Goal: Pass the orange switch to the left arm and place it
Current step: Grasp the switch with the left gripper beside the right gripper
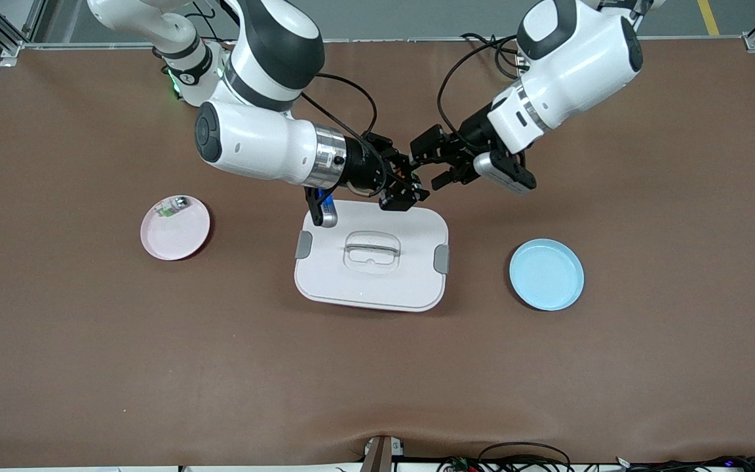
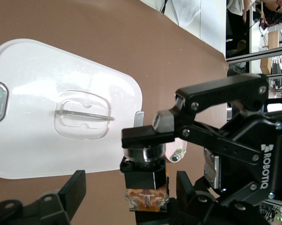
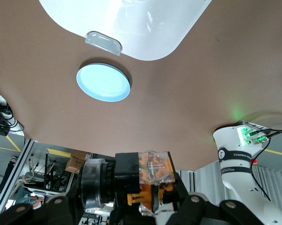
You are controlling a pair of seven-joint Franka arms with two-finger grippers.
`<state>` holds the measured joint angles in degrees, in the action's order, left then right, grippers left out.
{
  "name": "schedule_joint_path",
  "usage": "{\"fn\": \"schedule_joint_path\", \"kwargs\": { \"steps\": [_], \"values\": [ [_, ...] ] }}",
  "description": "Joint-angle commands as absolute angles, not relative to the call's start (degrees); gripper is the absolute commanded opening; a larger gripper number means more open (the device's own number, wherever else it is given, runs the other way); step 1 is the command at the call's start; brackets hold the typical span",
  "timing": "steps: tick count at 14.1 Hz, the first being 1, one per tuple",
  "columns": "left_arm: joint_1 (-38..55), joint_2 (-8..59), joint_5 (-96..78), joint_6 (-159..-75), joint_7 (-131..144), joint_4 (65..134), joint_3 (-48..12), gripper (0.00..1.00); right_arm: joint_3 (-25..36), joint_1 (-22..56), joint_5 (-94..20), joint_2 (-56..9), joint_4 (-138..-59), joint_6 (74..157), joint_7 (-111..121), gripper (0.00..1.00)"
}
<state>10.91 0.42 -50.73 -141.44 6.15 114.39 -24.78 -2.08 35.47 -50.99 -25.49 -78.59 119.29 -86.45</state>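
Above the box, I see my right gripper fingers clamping the orange switch, left gripper fingers spread around it.

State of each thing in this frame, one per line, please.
Orange switch: in the air, gripped by the right gripper.
Right gripper: shut on the switch, over the box's edge.
Left gripper: fingers apart, beside the switch.
Box: lid on, latches down.
Pink plate: holds a small green-and-white component.
Blue plate: empty.
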Motion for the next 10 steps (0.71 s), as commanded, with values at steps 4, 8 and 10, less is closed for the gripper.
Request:
{"fn": "schedule_joint_path", "kwargs": {
  "steps": [4, 8, 10],
  "values": [
    [12.0, 0.6, -52.3, -143.7, 4.8, 114.4, -25.7, 0.58, -1.5, 36.0, -52.2, -26.5, -76.6, 119.3, -87.5, 0.13],
    [12.2, 1.3, -52.2, -143.7, 5.8, 114.2, -25.8, 0.31, -1.5, 36.0, -52.2, -26.5, -76.6, 119.2, -87.5, 0.13],
    [12.0, 1.3, -51.8, -143.6, 5.5, 114.2, -25.8, 0.00, -1.5, 36.0, -52.2, -26.5, -76.6, 119.2, -87.5, 0.13]
  ]
}}
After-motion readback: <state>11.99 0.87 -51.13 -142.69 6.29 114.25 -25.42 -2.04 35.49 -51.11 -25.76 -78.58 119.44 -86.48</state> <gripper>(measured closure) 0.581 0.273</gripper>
